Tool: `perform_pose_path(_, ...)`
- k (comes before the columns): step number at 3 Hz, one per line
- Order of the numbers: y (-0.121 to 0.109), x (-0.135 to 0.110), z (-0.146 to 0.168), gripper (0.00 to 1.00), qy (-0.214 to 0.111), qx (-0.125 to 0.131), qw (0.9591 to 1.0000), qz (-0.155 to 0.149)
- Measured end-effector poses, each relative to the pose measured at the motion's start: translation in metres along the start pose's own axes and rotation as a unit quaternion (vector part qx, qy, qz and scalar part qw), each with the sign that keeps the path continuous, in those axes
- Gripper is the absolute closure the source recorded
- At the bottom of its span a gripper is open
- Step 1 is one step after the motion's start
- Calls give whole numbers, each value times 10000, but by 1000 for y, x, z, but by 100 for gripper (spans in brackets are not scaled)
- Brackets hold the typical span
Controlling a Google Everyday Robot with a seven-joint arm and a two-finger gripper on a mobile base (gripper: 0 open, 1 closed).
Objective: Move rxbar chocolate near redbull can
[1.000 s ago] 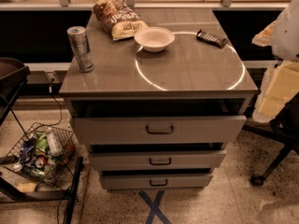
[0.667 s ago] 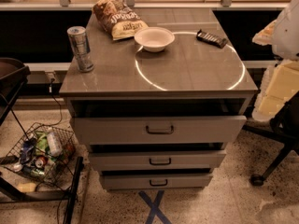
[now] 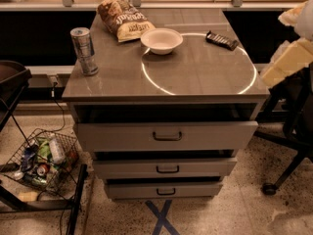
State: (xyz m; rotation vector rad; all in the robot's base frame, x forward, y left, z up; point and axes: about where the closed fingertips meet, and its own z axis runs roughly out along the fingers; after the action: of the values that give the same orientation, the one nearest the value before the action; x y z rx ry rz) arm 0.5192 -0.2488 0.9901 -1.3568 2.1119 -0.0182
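Note:
The rxbar chocolate (image 3: pixel 222 39), a small flat black bar, lies at the far right of the grey cabinet top (image 3: pixel 195 77). The redbull can (image 3: pixel 84 51), slim and silvery, stands upright near the top's left edge. The two are far apart, with a white bowl between them. My arm shows as pale cream parts at the right edge of the view, and the gripper (image 3: pixel 288 62) is there, off the side of the cabinet and to the right of the bar, holding nothing that I can see.
A white bowl (image 3: pixel 162 40) sits at the back middle, with a crinkled brown chip bag (image 3: pixel 122 18) behind it to the left. A bright ring of light lies on the top. The top drawer (image 3: pixel 166 135) stands out. A wire basket (image 3: pixel 41 160) is on the floor to the left and a chair base (image 3: pixel 274 180) to the right.

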Motion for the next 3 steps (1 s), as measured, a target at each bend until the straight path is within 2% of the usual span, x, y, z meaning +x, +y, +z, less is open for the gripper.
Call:
perform_pose_path(1, -46, 4, 13, 0, -869, 454, 9945, 378)
perform_pose_path(2, -46, 4, 13, 0, -866, 451, 9945, 376)
perform_pose_path(3, -51, 1, 25, 0, -1067, 469, 9916, 558)
